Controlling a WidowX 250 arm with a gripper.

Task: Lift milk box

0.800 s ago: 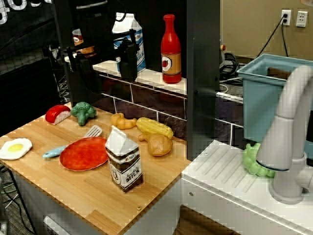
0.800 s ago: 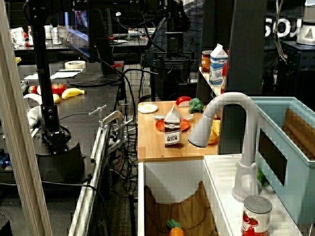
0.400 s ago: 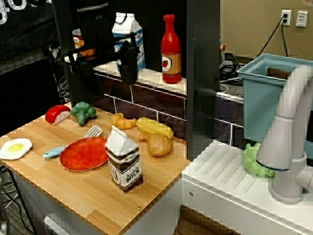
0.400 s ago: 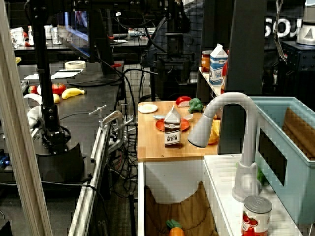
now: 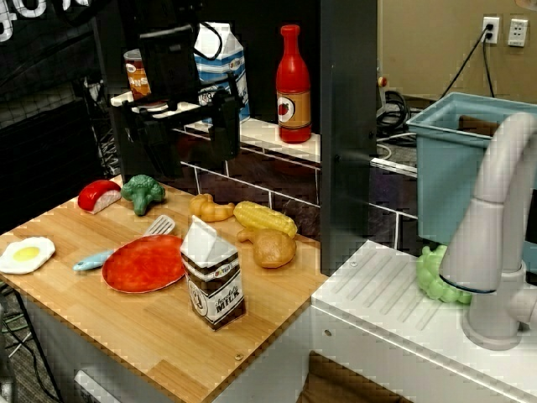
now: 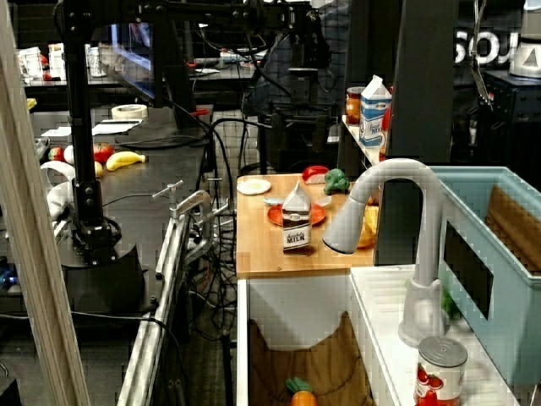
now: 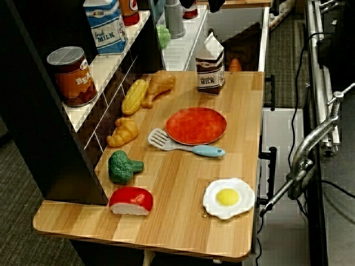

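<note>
The milk box (image 5: 214, 281) is a small brown carton with a white peaked top, standing upright near the front right of the wooden counter (image 5: 159, 344). It also shows in the far room view (image 6: 296, 220) and in the view from above (image 7: 211, 69). My black gripper (image 5: 180, 138) hangs open over the back of the counter in front of the shelf, behind and to the left of the milk box and well apart from it. Its jaws stand wide with nothing between them. In the far room view the gripper is lost against dark clutter.
A red plate (image 5: 144, 263) and a spatula (image 5: 126, 243) lie just left of the carton, with a chicken drumstick and corn (image 5: 264, 220) behind it. Broccoli (image 5: 143, 193), a croissant (image 5: 210, 208) and a fried egg (image 5: 25, 254) lie further left. The shelf holds a blue-and-white carton (image 5: 225, 63), a red bottle (image 5: 293, 84) and a can (image 7: 72, 76). A white sink faucet (image 5: 495, 227) stands right.
The gripper has come down lower in front of the shelf, and its wrist now covers part of the blue-and-white carton. The milk box and the other items have not moved.
</note>
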